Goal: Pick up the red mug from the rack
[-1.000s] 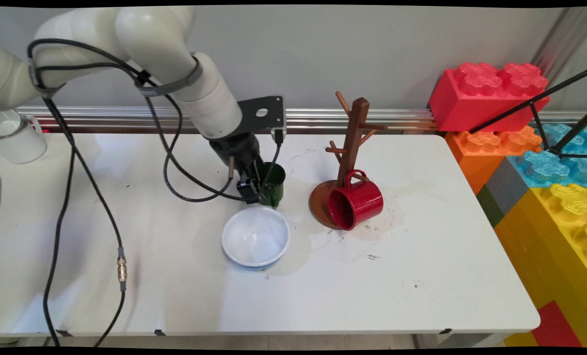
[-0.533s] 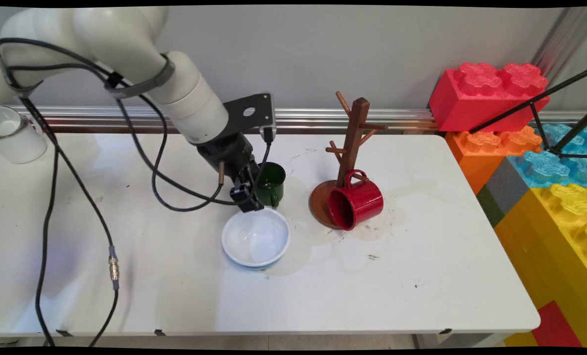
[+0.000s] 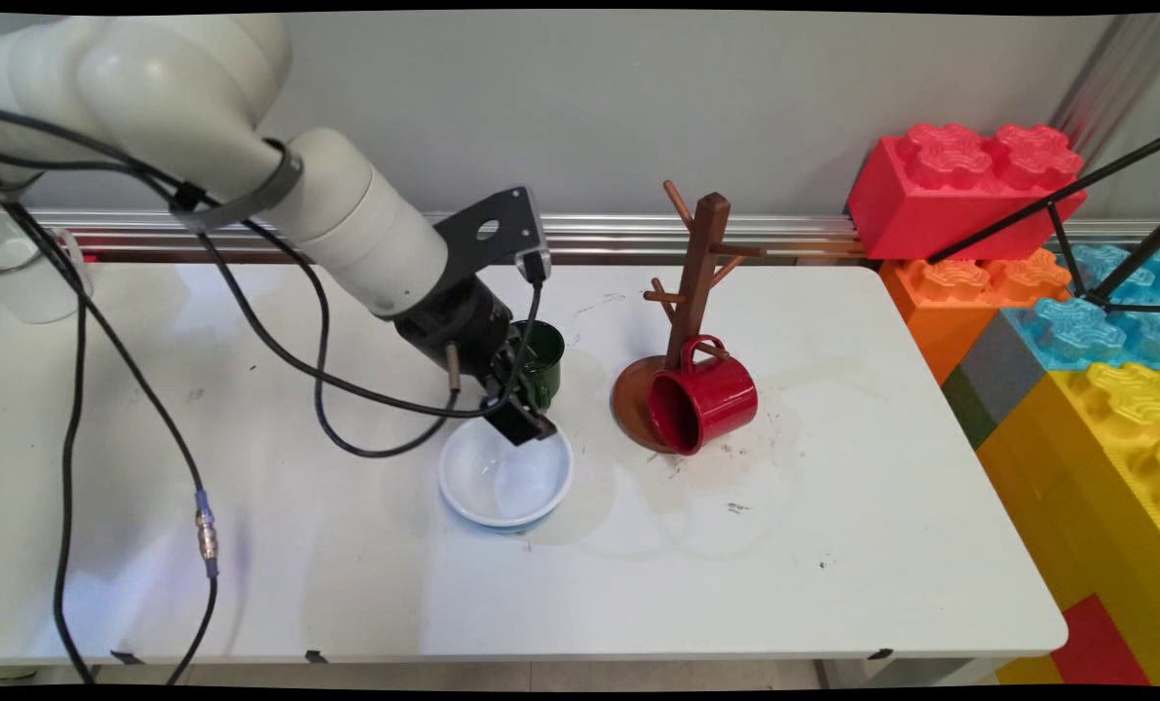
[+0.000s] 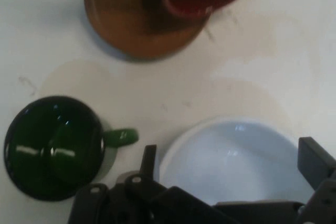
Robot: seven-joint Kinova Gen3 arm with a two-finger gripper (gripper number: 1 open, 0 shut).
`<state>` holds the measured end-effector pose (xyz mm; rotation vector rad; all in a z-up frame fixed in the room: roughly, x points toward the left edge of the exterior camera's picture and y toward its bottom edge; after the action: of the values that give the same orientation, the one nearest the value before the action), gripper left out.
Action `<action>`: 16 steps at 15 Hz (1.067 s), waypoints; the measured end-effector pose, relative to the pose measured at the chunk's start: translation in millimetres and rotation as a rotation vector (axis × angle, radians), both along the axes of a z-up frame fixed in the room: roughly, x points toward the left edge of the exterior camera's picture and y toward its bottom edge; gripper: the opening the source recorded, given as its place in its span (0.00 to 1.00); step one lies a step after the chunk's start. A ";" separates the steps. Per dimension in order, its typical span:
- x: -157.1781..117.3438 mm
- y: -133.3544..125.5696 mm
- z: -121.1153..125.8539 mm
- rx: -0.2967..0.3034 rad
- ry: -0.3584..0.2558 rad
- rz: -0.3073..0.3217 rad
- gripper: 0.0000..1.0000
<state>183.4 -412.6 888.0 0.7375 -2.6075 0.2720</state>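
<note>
Item one, the gripper (image 3: 523,428): you find it low over the far rim of the white bowl (image 3: 506,475), its black fingers spread apart. In the hand view the gripper (image 4: 231,174) straddles the bowl (image 4: 236,161), one finger (image 4: 148,160) outside the rim on the green mug's side, the other (image 4: 315,161) at the opposite side. Nothing is held between them. Whether the fingers touch the rim, you cannot tell.

Item two, the bowl: upright on the white table (image 3: 833,545), near the middle, with a blue outer wall showing at its near edge.

Item three, the green mug (image 3: 539,362): upright just behind the bowl, partly hidden by the gripper in the main view. The hand view shows the mug (image 4: 52,148) with its handle pointing toward the bowl.

Item four, the wooden mug tree (image 3: 696,282): standing on a round base to the right of the green mug. A red mug (image 3: 704,399) hangs by its handle from a lower branch, mouth toward the near left, handle up.

Item five, a white mug (image 3: 29,277): at the table's far left edge, well apart from the rest.

Item six, large toy bricks (image 3: 969,185): stacked beyond the table's right end, in red, orange, blue and yellow.
</note>
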 end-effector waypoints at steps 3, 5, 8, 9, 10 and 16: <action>-4.1 6.2 -6.1 -0.014 0.069 0.039 1.00; -6.7 10.0 -12.0 -0.019 0.116 0.063 1.00; -12.0 15.6 -23.7 -0.022 0.198 0.099 1.00; -13.0 16.6 -26.1 -0.022 0.214 0.106 1.00; -14.3 17.9 -29.9 -0.022 0.237 0.116 1.00; -19.6 20.0 -48.4 -0.036 0.355 0.166 1.00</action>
<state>163.8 -392.6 839.6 0.9015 -2.2070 0.2131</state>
